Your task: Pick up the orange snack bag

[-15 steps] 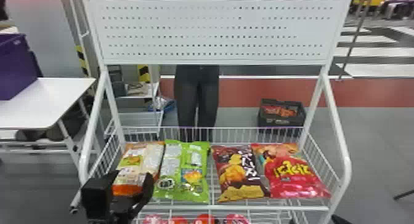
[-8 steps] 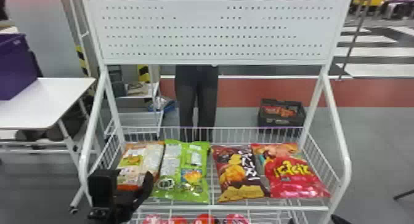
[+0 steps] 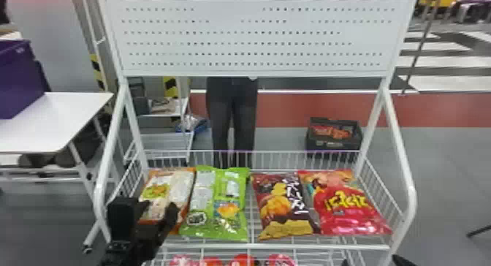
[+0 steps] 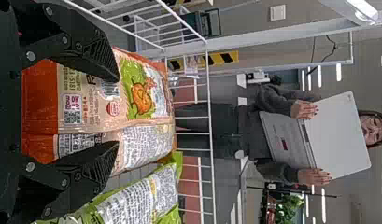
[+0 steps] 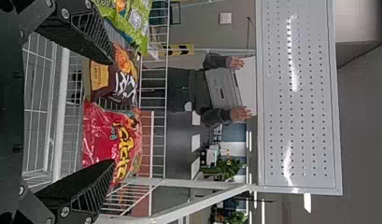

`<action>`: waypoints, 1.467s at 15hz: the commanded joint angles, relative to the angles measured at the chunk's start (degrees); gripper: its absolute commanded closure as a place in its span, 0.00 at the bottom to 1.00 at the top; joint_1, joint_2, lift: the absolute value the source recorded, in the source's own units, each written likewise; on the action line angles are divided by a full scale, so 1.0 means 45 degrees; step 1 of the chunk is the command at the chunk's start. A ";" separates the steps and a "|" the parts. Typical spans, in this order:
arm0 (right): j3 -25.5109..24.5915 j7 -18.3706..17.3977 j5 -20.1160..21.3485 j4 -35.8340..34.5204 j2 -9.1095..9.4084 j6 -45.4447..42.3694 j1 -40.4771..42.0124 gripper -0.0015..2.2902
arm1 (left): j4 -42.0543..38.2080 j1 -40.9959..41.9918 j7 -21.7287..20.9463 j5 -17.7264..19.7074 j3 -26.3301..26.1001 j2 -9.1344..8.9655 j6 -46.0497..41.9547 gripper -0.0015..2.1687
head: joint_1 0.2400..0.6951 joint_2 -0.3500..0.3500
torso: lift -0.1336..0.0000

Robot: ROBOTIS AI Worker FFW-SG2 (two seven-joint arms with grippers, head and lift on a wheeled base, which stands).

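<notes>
1. Head view, 12 o'clock: panel (image 3: 233, 38), painted metal look, smooth, punched; glossy streaks in right wrist view.
2. 8 o'clock: orange bag (image 3: 157, 190), plastic film, glossy, creased.
3. 7 and 4 o'clock: green bag (image 3: 223, 196), red bag (image 3: 350, 219), shiny crinkled film.
4. 3 o'clock: crate (image 3: 334, 144), plastic, matt.
5. 9 o'clock: table (image 3: 47, 119), smooth top.

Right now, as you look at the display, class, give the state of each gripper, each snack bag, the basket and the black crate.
Left gripper, closing
Right gripper, open
Orange snack bag, lying in the basket
Green bag, lying in the basket
Brown bag, lying there too
Red bag, likewise
Wire basket, holding four bags
Black crate, open-topped, with red packets inside
</notes>
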 commanded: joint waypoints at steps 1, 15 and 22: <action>0.0019 0.0001 -0.0019 0.0002 0.0000 0.0000 -0.0001 0.06 | 0.0060 -0.0015 -0.0017 0.0054 0.0047 0.0016 0.0273 0.24 | 0.57 0.50 | 1.00; 0.0058 -0.0018 -0.0078 -0.0076 -0.0078 0.0000 0.0097 0.06 | -0.0897 0.0708 0.0412 0.0152 0.0301 -0.0003 0.0390 0.58 | 0.57 0.50 | 1.00; -0.0001 -0.0018 -0.0097 -0.0194 -0.0137 0.0000 0.0156 0.06 | -0.2362 0.1235 0.0881 0.0191 0.0320 0.0055 0.0273 0.58 | 0.57 0.50 | 1.00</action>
